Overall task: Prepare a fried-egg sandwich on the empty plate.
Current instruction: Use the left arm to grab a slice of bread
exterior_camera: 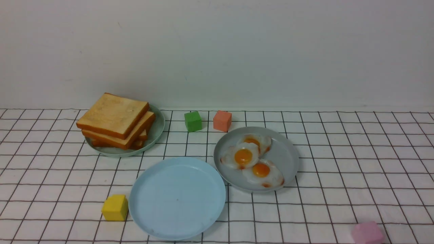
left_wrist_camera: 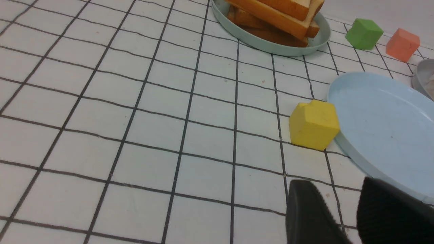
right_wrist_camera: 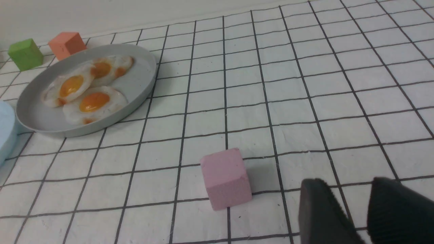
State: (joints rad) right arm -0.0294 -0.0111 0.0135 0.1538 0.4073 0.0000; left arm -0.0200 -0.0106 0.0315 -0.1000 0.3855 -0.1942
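**On the gridded tabletop: blue plate bare, toast and eggs on their own plates**

Across the whole scene runs the tabletop (exterior_camera: 339,152), white cloth ruled in thin black squares, ending at a plain pale wall. Nearest the front, about in the middle, lies the empty plate (exterior_camera: 177,198), sky blue with a low rim and nothing on it. Just to its right and a bit farther back, almost rim to rim with it, sits a grey plate (exterior_camera: 286,152). Back on the left is a pale green plate (exterior_camera: 157,130), a little apart from the blue one.

The green plate carries a toast stack (exterior_camera: 113,118), the golden slices sitting askew on one another. The grey one holds three fried eggs (exterior_camera: 243,156), overlapping, yolks up.

Four small cubes are scattered about. A yellow cube (exterior_camera: 115,207) rests against the blue plate's left edge. A green cube (exterior_camera: 193,121) and a salmon cube (exterior_camera: 222,120) stand side by side at the back between the plates. A pink cube (exterior_camera: 368,233) sits alone at front right.

The left gripper (left_wrist_camera: 342,203) hangs near the yellow cube, its dark fingers slightly parted around nothing. The right gripper (right_wrist_camera: 349,200), near the pink cube, is likewise parted and bare.
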